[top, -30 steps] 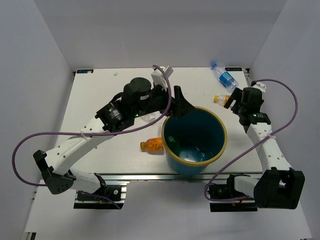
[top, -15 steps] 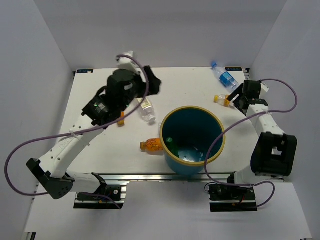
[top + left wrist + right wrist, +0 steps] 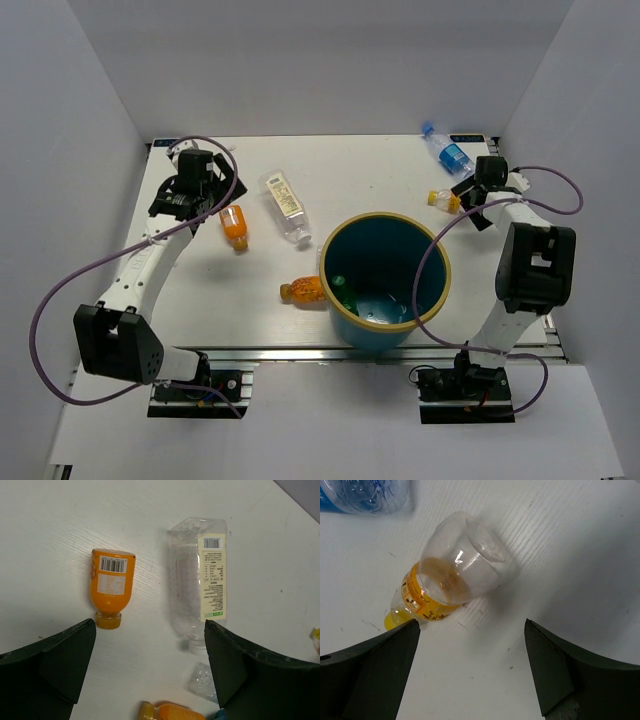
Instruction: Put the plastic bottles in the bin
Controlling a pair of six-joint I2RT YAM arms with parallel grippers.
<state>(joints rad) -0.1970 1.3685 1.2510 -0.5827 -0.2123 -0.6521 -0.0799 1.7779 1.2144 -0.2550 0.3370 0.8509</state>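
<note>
Right wrist view has the yellow-capped bottle (image 3: 452, 572) on its side on the far-right tabletop (image 3: 580, 555), cap aimed left, body slanting across the gap just ahead of the right claw (image 3: 471, 625), which hangs wide and empty, easily the nearer arm.

On my worktop (image 3: 380, 170), the bin (image 3: 372, 336) stands lower centre-right with a first bottle (image 3: 343, 291) inside. A second bottle (image 3: 303, 291) lies just left of it. A third bottle (image 3: 234, 226) and a fourth bottle (image 3: 284, 206) lie side by side towards the upper left. A fifth bottle (image 3: 447, 153) and a sixth bottle (image 3: 445, 198) lie at the upper right.
</note>
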